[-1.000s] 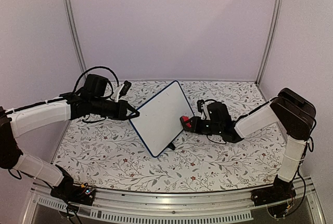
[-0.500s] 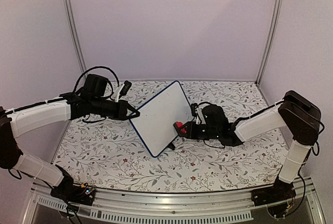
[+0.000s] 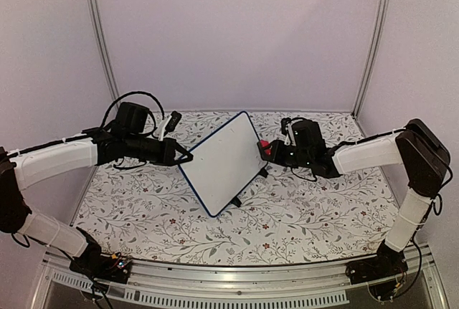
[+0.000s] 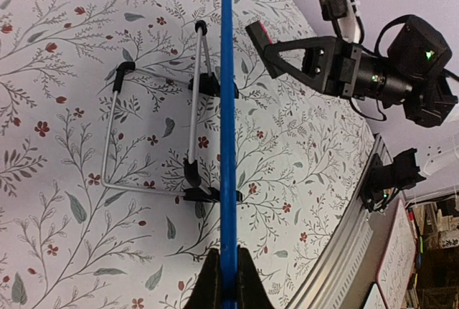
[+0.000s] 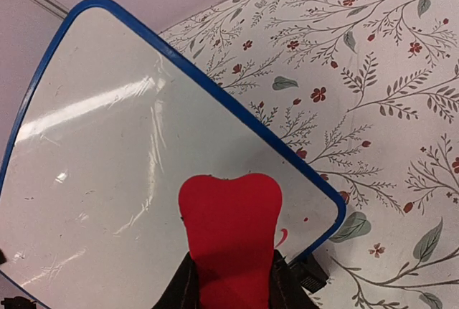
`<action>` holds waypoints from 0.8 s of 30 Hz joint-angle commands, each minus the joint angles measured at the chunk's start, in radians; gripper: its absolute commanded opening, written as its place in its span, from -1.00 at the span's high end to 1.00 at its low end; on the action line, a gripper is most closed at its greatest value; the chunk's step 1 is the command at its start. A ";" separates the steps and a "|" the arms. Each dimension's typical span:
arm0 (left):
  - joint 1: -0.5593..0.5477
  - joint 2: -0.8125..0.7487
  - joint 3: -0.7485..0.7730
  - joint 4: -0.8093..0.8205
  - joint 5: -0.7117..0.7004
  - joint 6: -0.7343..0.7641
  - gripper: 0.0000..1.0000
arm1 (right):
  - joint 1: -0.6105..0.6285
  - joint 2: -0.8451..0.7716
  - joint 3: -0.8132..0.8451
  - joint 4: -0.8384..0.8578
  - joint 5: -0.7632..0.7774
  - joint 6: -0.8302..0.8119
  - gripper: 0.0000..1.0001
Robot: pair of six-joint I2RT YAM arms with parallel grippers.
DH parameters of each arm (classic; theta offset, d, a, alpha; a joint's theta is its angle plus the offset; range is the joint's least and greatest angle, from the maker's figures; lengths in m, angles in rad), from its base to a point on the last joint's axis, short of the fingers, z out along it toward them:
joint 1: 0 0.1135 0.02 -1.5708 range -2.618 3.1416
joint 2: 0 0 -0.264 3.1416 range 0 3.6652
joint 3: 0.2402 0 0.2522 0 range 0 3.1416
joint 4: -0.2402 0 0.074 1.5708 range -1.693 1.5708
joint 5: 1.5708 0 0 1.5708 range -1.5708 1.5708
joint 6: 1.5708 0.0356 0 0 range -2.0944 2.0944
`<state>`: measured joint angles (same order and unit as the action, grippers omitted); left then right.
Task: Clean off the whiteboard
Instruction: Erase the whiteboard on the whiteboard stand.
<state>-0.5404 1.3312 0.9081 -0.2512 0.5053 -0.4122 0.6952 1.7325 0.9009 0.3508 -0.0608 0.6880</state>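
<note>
My left claw (image 4: 227, 269) is clamped tight on the thin blue rim of the whiteboard (image 3: 222, 162), pinching its left edge. The board stands tilted on edge near the middle of the counter (image 3: 301, 216), a little toward the far edge, with its white face turned to my right arm. On its back side is a wire stand (image 4: 109, 137), joined to the rim by two black clip feet (image 4: 204, 194). My right claw (image 5: 231, 279) is closed on a red eraser (image 5: 229, 216). The eraser's rounded end sticks out past the fingers over the board's face, close to the side nearest the counter's right edge. I cannot tell whether it touches the surface. A tiny red mark (image 5: 281, 236) shows just beside the eraser. The rest of the face is glossy, with faint smears.
</note>
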 commanded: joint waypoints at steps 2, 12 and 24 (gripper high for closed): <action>-0.002 0.002 0.013 0.037 0.021 0.017 1.00 | -0.019 0.109 0.074 -0.054 -0.015 -0.026 0.81; 0.002 0.012 0.015 0.039 0.028 0.014 1.00 | -0.016 0.141 -0.041 0.052 -0.105 0.034 0.81; 0.003 0.010 0.012 0.038 0.029 0.014 1.00 | 0.020 0.091 -0.082 0.084 -0.148 0.024 0.82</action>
<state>-0.5381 1.3357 0.9081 -0.2481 0.5064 -0.4137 0.6857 1.8568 0.8463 0.4156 -0.1413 0.7109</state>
